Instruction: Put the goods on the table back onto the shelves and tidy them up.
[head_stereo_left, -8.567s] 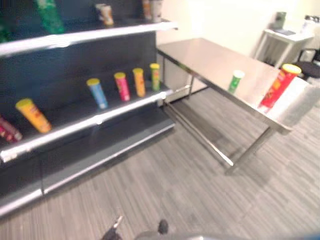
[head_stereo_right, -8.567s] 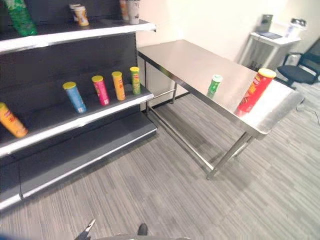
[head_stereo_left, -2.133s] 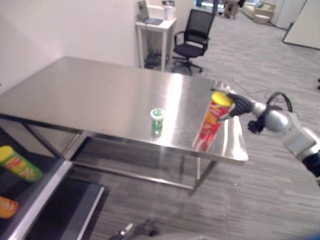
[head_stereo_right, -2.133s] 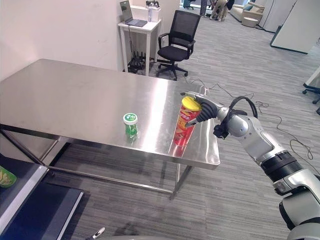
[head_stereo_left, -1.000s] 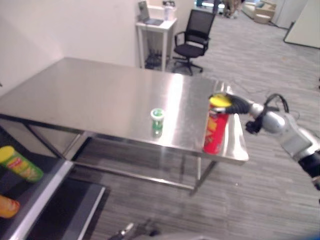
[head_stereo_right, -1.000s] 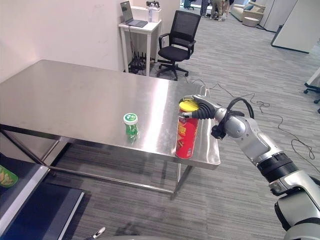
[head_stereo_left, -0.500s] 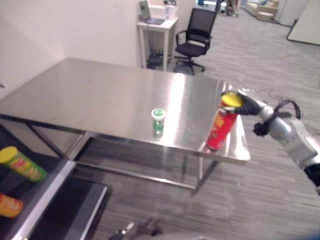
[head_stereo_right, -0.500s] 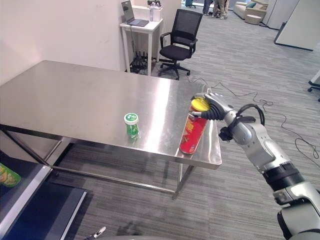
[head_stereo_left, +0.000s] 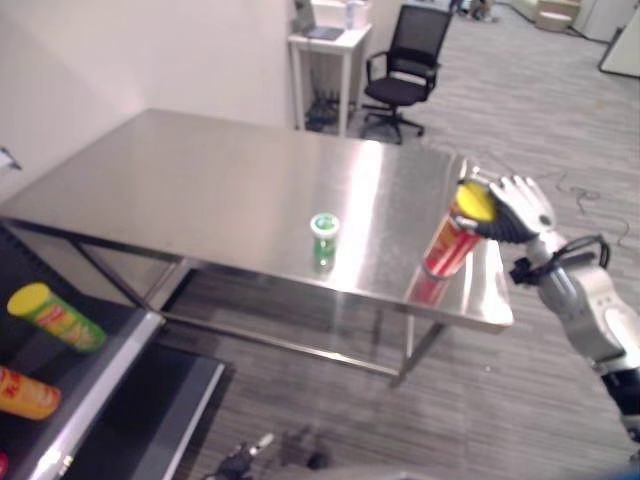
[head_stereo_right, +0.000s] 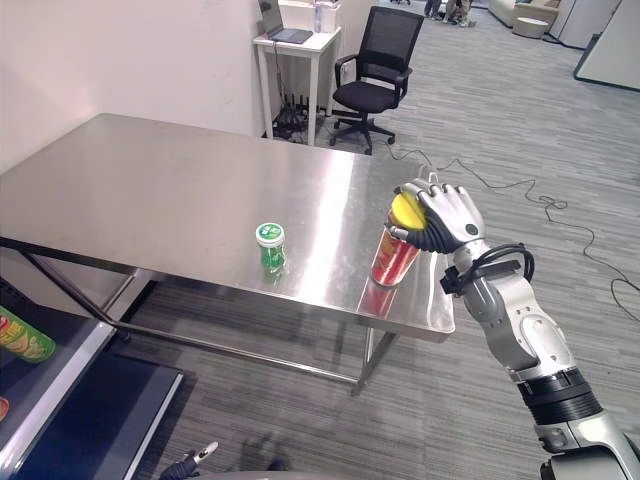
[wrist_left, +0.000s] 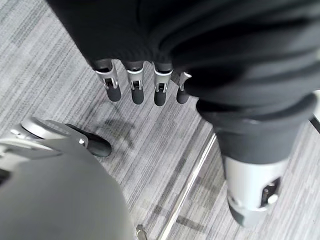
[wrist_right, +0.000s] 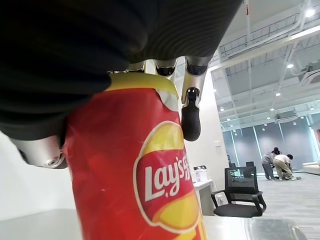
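Steel table (head_stereo_right: 180, 190): right hand (head_stereo_right: 447, 218) wrapped round tilted red chip can (head_stereo_right: 397, 250); green can (head_stereo_right: 270, 246) apart; left hand (wrist_left: 145, 85) relaxed.

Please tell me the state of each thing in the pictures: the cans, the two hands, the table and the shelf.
Red can: tilted, near the table's right end, held near its yellow lid.
Right hand: shut on the red can.
Green can: upright on the table, untouched.
Left hand: open, hanging over the floor.
Table: carries both cans.
Shelf: carries cans standing upright.
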